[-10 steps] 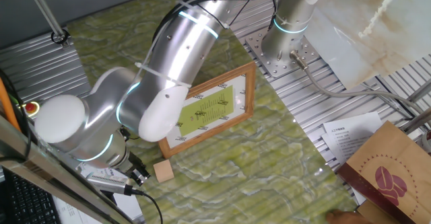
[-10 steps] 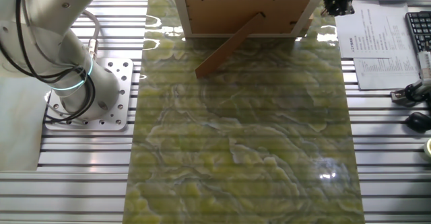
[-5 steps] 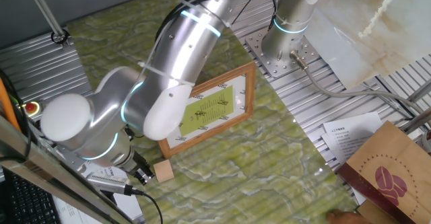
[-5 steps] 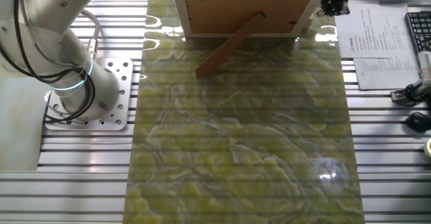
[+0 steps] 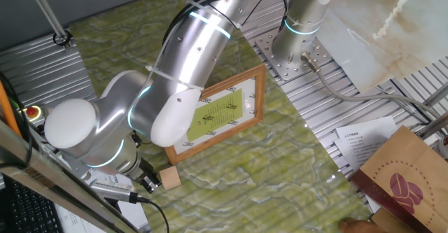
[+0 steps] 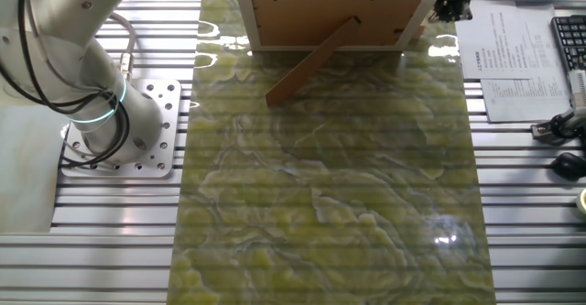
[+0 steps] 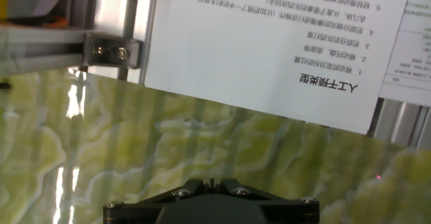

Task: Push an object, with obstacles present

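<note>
My pincer [image 5: 148, 182] hung low at the near corner of the green marbled mat [image 5: 266, 163], just beside the cube [image 5: 169, 177]. Whether a fingertip touched the cube, I could not tell. Fingers looked close together in one fixed view, but the arm [image 5: 182, 65] crowded that corner; the hand view showed them together.

The cube sat on the mat, near its edge, just off the lower corner of the frame [image 5: 220, 114], apart from it. The frame stood tilted back on its rear strut [image 6: 311, 62]; its yellow-green sheet faced one fixed camera, its brown back the other.

From the other fixed view the pincer [image 6: 455, 3] showed as a dark shape at the frame's [image 6: 334, 16] right end, over the mat's edge. The cube was hidden there.

The hand view showed only the black gripper's closed fingers at the bottom edge, mat [image 7: 202, 150] below, and a printed sheet [image 7: 269, 42] lying on the slatted table [image 7: 118, 49] past the mat. The fingertips showed, together.

A brown bag [image 5: 406, 173] lay well away at the far side.
</note>
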